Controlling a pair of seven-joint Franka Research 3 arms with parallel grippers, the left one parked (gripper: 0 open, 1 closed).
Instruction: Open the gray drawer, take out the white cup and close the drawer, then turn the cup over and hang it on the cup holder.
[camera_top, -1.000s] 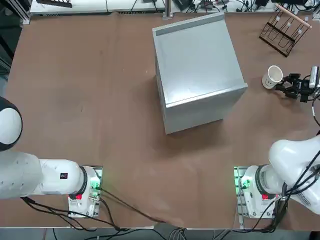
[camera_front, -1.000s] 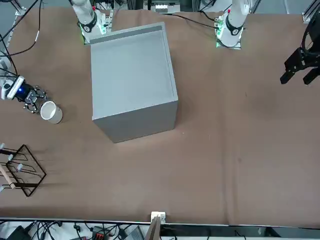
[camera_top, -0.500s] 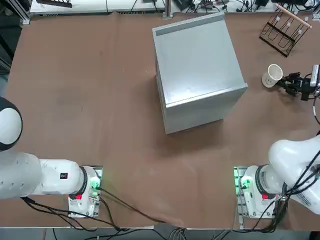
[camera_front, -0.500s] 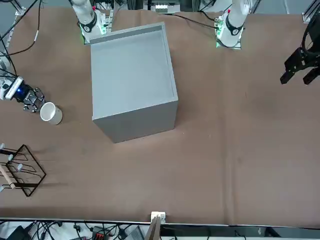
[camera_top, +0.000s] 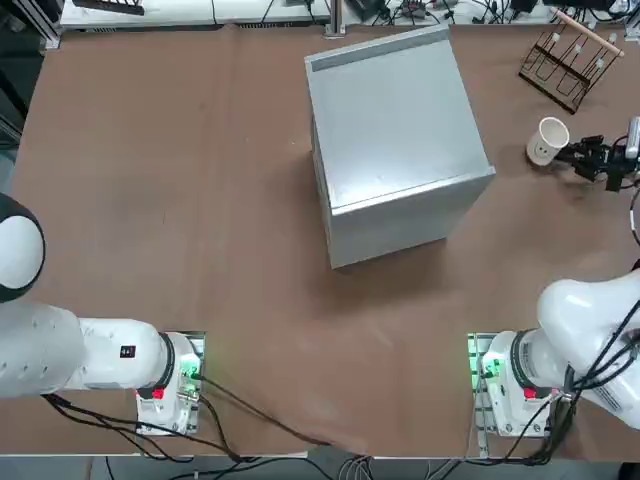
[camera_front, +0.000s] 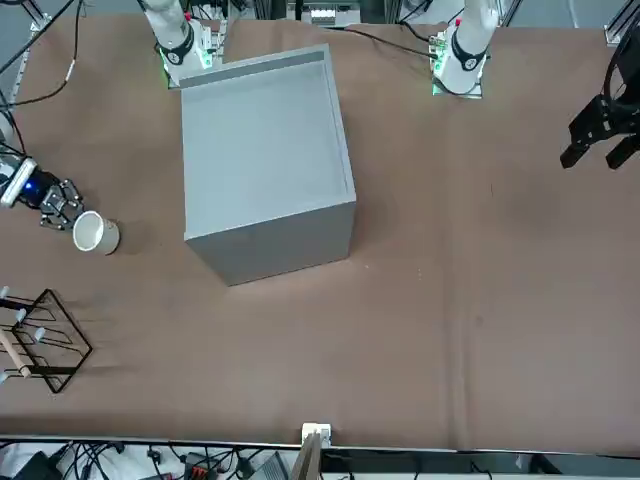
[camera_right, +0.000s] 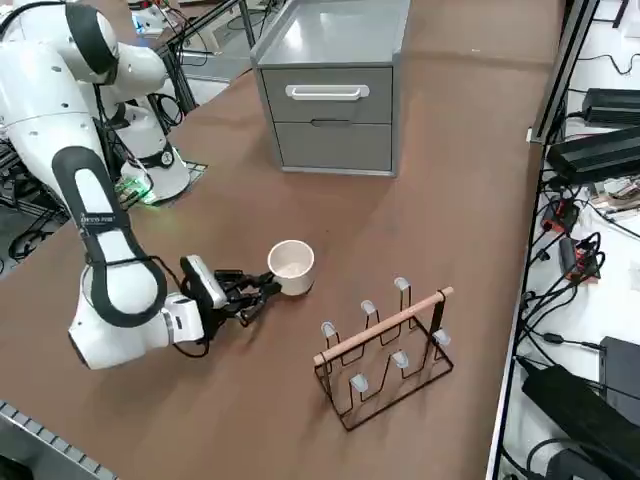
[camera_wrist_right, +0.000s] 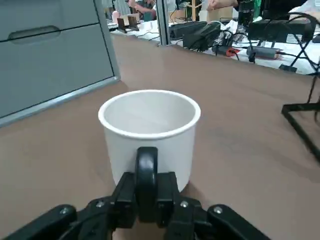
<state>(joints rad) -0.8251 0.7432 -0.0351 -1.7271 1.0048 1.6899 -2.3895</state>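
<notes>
**Cup gripped by its handle, upright just above the table**

The white cup is seen held upright, mouth up, just above the brown table, between the cabinet and the cup holder. Its handle is pinched between the fingers of the right gripper, which are closed on it; the gripper is held low over the table at the robot's right edge, just beside the cup.

Against the earlier pictures, the cup has been shifted: in the top view it now lies a little farther from the robot's base and nearer the cup holder. In the front view the cup and the right gripper have both been moved toward that picture's left edge. The cabinet and the cup holder are unchanged.

The gray drawer is shown shut, its front panel flush with the cabinet and its bar handle facing the cup; a second drawer front lies below it. The cup holder stands well apart from the cabinet and near the cup, its wooden bar on top and its pegs bare.

No brand or writing can be read on the cup, the drawer or the holder. On the parked arm's base a small dark label is seen, too small to be read.
</notes>
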